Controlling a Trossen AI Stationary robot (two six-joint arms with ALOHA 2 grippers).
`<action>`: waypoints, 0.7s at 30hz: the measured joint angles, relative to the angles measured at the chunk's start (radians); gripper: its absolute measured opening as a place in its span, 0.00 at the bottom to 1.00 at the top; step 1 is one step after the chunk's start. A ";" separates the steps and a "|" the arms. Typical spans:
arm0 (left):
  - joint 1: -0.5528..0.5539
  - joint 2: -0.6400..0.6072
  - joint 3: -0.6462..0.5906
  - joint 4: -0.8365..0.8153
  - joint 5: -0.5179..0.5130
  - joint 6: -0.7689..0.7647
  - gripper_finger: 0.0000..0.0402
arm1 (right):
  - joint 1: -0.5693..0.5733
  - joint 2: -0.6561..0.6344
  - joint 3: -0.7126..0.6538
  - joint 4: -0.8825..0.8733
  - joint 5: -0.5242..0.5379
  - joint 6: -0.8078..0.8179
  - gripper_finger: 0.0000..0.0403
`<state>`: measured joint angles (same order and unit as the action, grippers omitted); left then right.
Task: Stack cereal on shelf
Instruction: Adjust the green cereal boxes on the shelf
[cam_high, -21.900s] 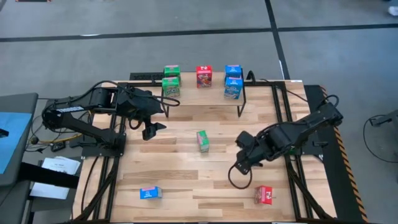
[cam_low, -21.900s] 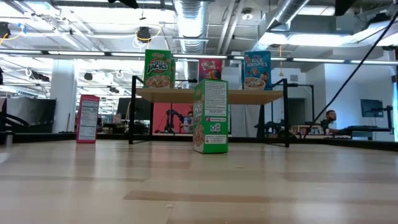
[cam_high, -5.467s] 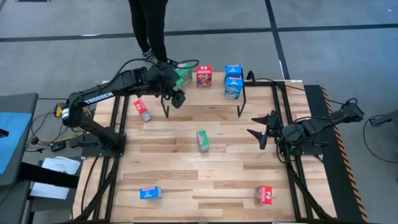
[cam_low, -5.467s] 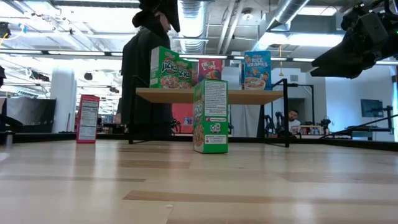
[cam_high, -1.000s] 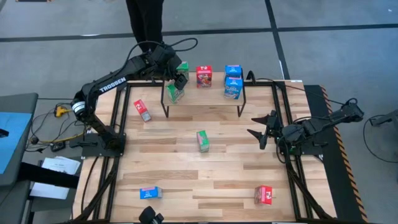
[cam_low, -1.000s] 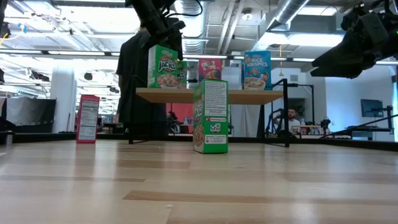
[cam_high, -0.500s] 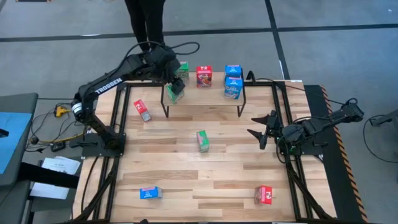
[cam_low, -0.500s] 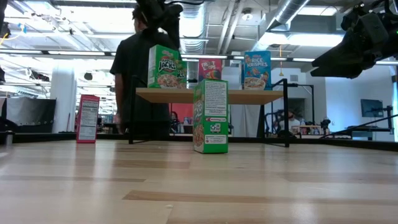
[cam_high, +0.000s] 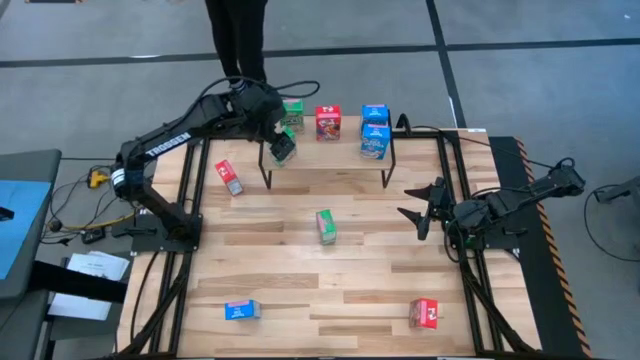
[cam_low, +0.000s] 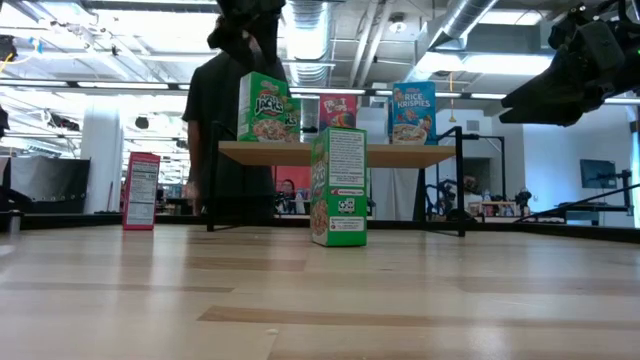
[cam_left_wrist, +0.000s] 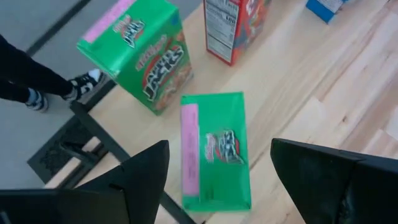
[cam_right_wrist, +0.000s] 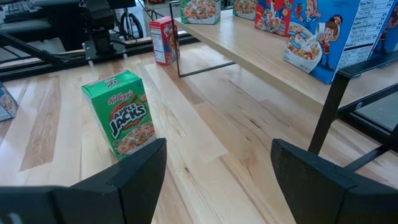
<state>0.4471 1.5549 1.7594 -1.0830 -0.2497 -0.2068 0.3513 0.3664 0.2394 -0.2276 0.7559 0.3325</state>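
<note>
Over the shelf's (cam_high: 336, 152) eleven-o'clock corner, the left gripper (cam_high: 282, 148) has let go of a green cereal box (cam_left_wrist: 216, 149), fingers spread clear of it. Two green boxes now stand shelved. The right gripper (cam_high: 404, 201) waits open at three o'clock.

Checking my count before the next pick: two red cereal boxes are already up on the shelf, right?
No, only one red box stands on the shelf. The other two red boxes are down on the tabletop, as the high view shows.

left gripper (cam_high: 281, 146) | released green box (cam_left_wrist: 215, 149) onto shelf (cam_high: 330, 152), lifted clear
</note>
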 joint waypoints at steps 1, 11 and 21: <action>0.006 0.006 -0.001 0.000 0.013 0.000 0.67 | 0.000 0.000 0.000 0.000 0.000 0.000 0.78; 0.020 0.048 -0.001 0.045 0.066 0.013 0.67 | 0.000 0.000 0.000 0.000 0.000 0.000 0.78; 0.019 0.049 -0.001 0.064 0.100 0.053 0.67 | 0.000 0.000 0.000 0.000 0.000 0.000 0.78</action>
<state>0.4664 1.6043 1.7588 -1.0186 -0.1497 -0.1536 0.3515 0.3660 0.2390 -0.2272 0.7559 0.3325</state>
